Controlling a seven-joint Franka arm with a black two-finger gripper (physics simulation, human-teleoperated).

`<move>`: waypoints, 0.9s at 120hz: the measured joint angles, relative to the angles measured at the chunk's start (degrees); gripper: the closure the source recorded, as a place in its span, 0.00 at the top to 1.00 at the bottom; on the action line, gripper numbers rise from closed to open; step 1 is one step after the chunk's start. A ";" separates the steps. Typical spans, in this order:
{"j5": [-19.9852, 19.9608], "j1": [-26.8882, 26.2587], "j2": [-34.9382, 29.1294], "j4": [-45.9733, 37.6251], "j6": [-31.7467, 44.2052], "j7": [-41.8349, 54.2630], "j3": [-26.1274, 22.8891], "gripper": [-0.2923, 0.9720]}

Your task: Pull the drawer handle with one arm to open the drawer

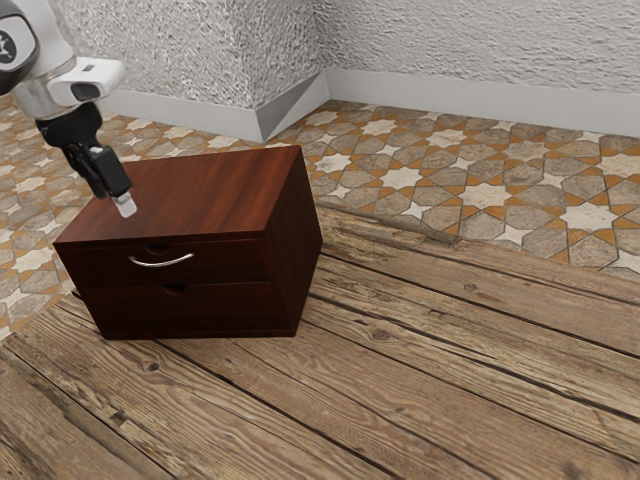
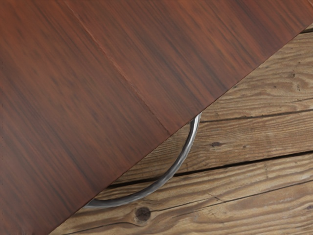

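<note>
Poised over cabinet top with pincer, opening impossible to tell; could clip front edge and miss handle if lowered straight.

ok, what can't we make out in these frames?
- Handle mounts, wrist view: hidden under the cabinet top.
- Arm above the gripper, exterior view: cut off by the left and upper edges.
</note>
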 joint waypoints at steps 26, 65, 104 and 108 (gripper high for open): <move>-1.51 -0.37 0.80 0.83 0.00 3.20 0.88 0.77; 2.53 -0.31 -9.25 7.60 1.04 10.45 0.92 0.74; -0.28 -0.13 -11.76 -9.03 19.57 22.42 0.70 0.69; -0.83 -0.24 -14.58 -12.82 20.92 23.37 0.60 0.69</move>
